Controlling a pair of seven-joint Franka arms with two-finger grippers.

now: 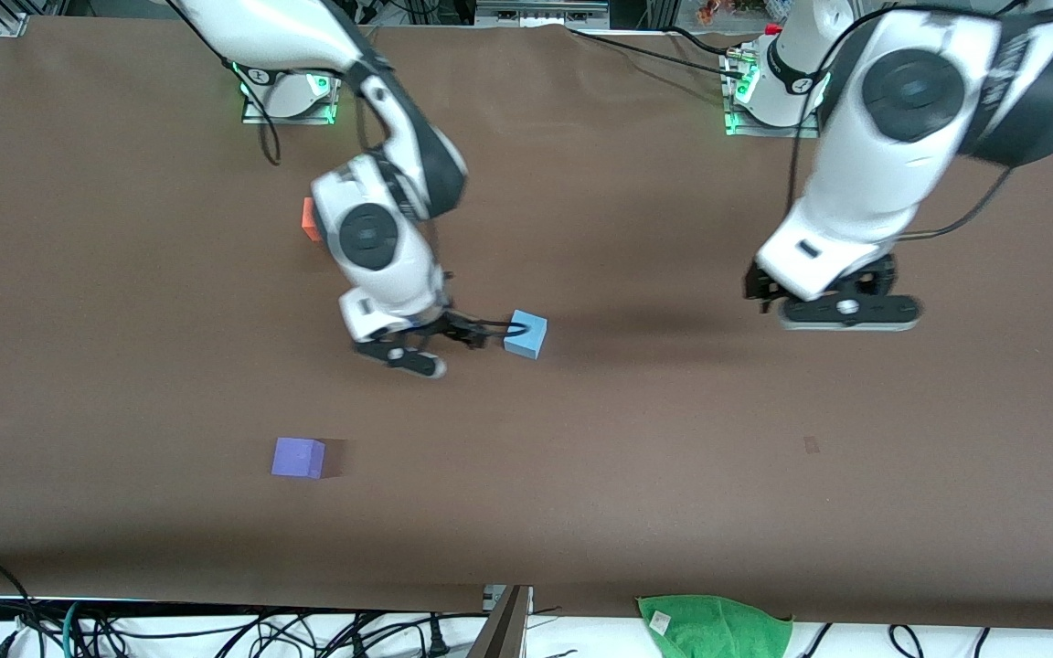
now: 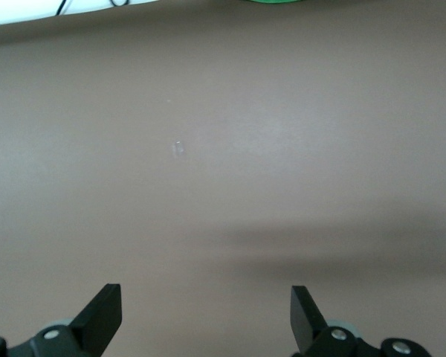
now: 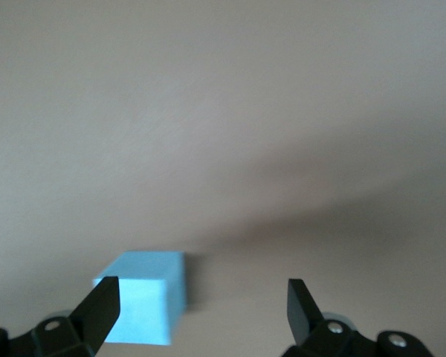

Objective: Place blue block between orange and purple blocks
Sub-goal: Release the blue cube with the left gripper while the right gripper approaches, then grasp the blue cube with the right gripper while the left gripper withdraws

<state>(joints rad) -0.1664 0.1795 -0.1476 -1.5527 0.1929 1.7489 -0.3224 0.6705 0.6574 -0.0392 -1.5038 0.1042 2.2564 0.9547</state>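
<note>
Two open fingers of the right gripper [image 1: 481,336] head for the small sky-blue matte cube [image 1: 526,334] mid-table, looks light and stiff, so pinch its flat sides; left gripper [image 1: 842,309] is moving, open.

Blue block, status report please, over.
Right gripper open, heading for the blue block, no grasp. Left gripper open, moving over bare table. Orange block partly hidden by right arm; purple block unobstructed.
</note>
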